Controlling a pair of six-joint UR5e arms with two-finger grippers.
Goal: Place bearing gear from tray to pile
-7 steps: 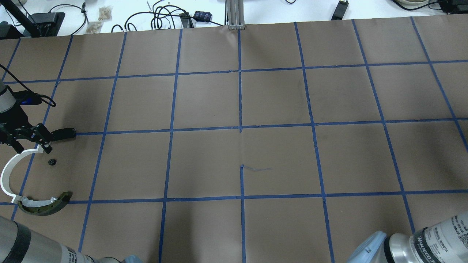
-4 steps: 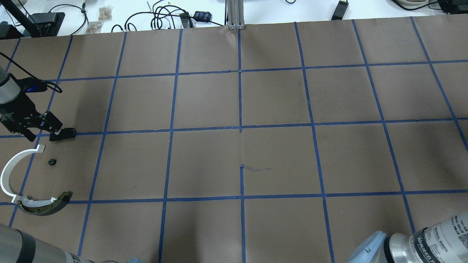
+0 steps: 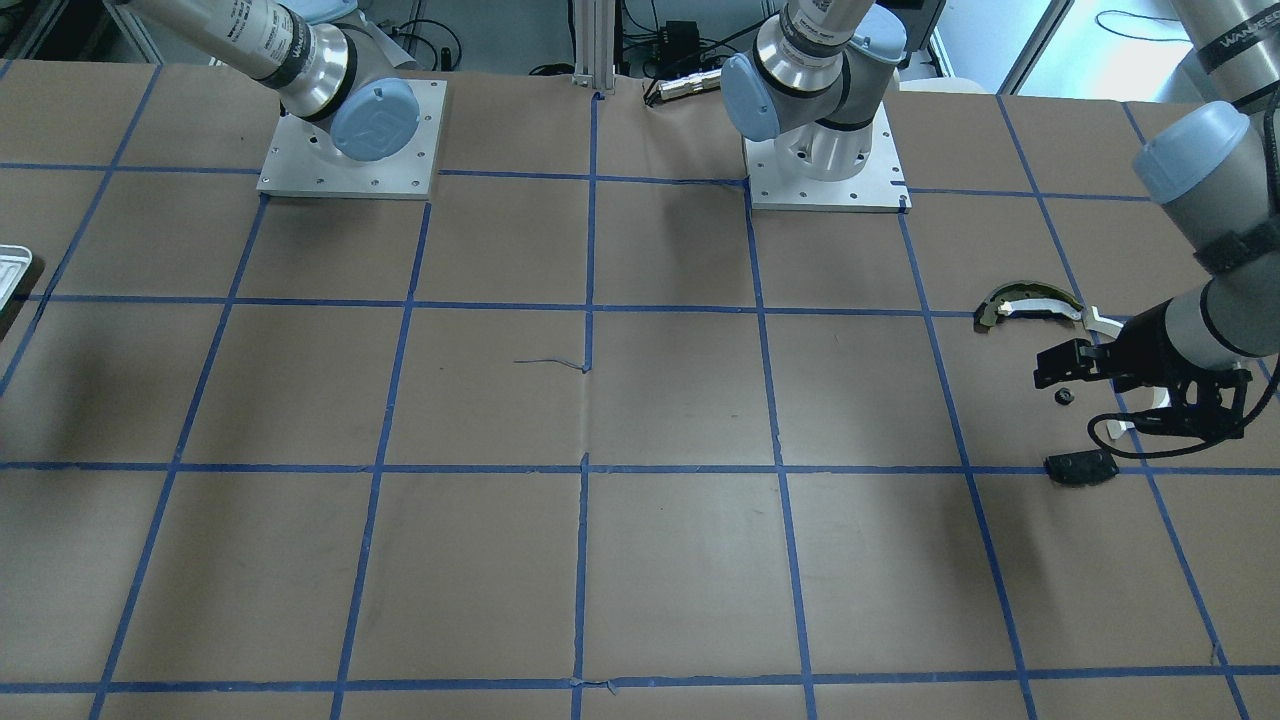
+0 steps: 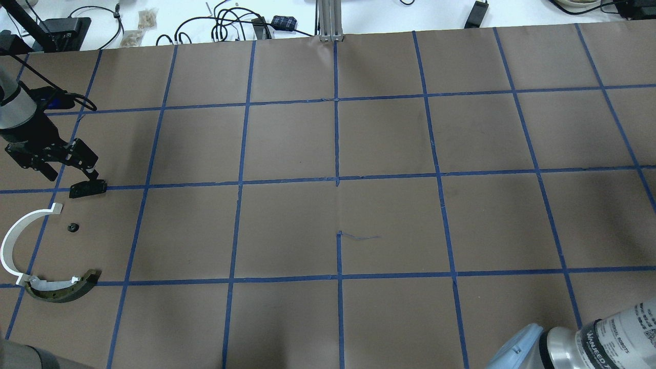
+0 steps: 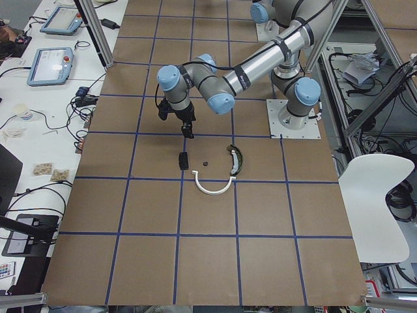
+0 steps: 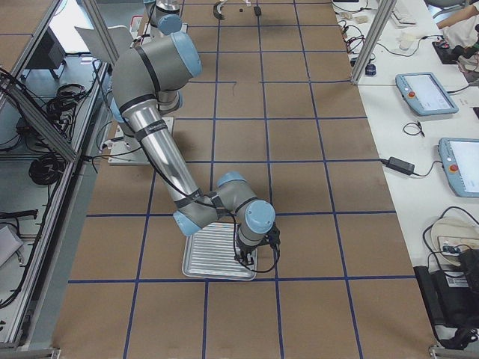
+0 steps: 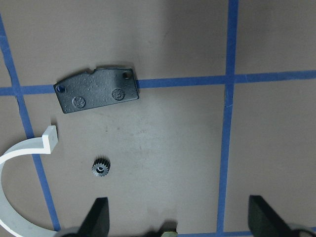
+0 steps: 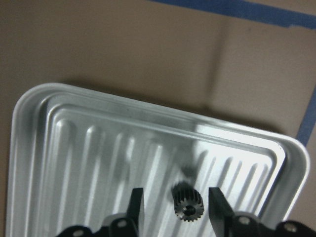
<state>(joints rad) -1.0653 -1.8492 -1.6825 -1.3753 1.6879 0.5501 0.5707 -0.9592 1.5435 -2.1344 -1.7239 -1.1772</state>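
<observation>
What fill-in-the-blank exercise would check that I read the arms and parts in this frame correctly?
1. The right gripper hangs over the tray, with a gear ___ its fingers.
2. The left gripper is ___, not shut.
3. The black plate lies across a ___ tape line.
Missing words: between; open; blue.

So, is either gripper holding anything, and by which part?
Nothing is held. The right gripper is open around the gear in the tray; the left gripper hangs open and empty.
</observation>
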